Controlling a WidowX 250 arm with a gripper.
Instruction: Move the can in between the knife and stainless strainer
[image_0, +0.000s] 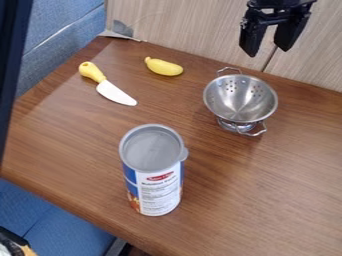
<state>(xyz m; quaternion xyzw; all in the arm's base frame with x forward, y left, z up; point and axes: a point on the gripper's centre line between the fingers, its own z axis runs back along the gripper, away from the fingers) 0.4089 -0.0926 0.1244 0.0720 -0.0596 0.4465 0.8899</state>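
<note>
Black gripper (268, 52) hanging over the table's far edge, beyond the strainer; its jaws are standing apart, nothing sitting between them; this is looking like the stage before the grasp, with the carrying all remaining.

Can (153, 170) is standing upright towards the near edge of the wooden table (227, 210), grey lid (152, 149) facing up; its flat base is bearing it, so the upper rim and sides are presenting themselves to a grip from above; the lid's small tab is sticking out on the strainer's side, possibly spoiling a clean hold there.

Knife (117, 93) is lying flat near the left edge, yellow handle pointing to the far left corner, white blade slanting inwards; stainless strainer (240, 97) is resting on its foot, bowl opening upwards, nearer the far edge on the right; one wire handle is jutting to the far edge, the other to the near one. Yellow banana (163, 67) is lying by the far edge, behind the gap that the can is needing.

Next move is probably calling for reaching over the strainer to the can, gripping high, lifting, then setting down level between blade tip and bowl; a tall body is likely tipping if released crooked; a low swing is risking the strainer's rim.
</note>
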